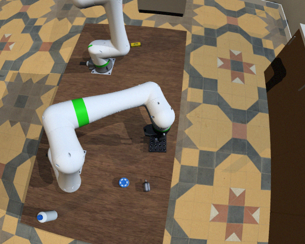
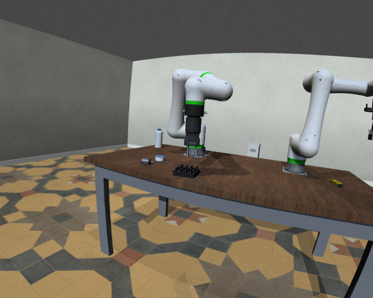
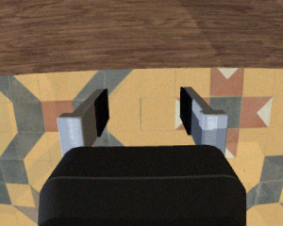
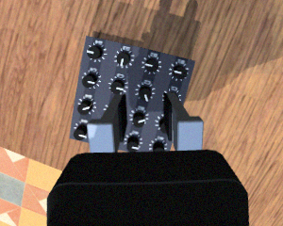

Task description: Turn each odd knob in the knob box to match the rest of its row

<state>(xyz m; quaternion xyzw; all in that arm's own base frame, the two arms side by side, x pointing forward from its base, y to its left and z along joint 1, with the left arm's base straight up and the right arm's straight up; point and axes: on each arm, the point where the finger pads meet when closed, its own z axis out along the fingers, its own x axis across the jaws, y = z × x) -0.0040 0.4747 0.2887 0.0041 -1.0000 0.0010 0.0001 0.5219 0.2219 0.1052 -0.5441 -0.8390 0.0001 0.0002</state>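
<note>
- So the knob box [image 1: 157, 150] [image 2: 186, 174] [image 4: 107, 69] is sitting flat on the wooden counter [image 1: 108, 210] [image 2: 260, 179] [image 3: 141, 33] [image 4: 245, 28], by the near edge and left of the middle if you're looking from the exterior view.
- Right gripper [image 1: 159, 139] [image 2: 191, 156] [image 4: 144, 115] is hanging over that box, fingers pointing down. They're about half spread and pinching nothing.
- From the right wrist view, a couple of knobs show up in the gap between those fingers. The fingers and housing cover some of the others, so I can't tell where every pointer sits.
- The pointers I can see don't all aim the same way; the corner knob [image 4: 95, 52] at upper left of that view has its white line going left.
- Left gripper [image 2: 372, 135] [image 3: 143, 111] is spread wide, nothing in it, way off to the right and up in the air. Its wrist view is just counter edge and tiled floor [image 3: 141, 137].
- Other stuff: blue-and-white round tub [image 1: 123, 182] [image 2: 160, 158] and a grey cylinder [image 1: 146, 186] [image 2: 145, 161] left of the box, white bottle [image 1: 50, 215] [image 2: 158, 139] standing far left, little yellow block [image 1: 135, 44] [image 2: 336, 183] over on the right.
</note>
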